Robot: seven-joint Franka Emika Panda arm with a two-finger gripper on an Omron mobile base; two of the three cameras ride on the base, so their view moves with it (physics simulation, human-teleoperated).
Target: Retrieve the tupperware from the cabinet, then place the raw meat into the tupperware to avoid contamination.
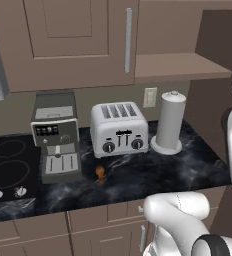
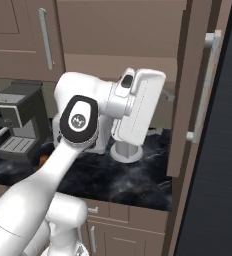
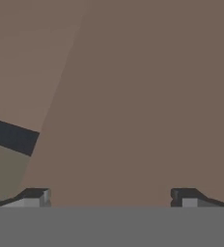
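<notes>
Brown wood of the cabinet (image 1: pixel 78 40) fills the space above the black marbled worktop (image 1: pixel 153 175), its right door swung open on a bare shelf (image 1: pixel 178 67). The raw meat (image 1: pixel 100 173) stands before the toaster (image 1: pixel 119 129). The tool (image 3: pixel 109 197) is spread wide, gripping nothing, close to brown panelling.

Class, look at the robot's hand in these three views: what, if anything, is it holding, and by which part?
Nothing is held. In the hand view the hand is open, fingertips wide apart with only brown cabinet surface between them.
</notes>
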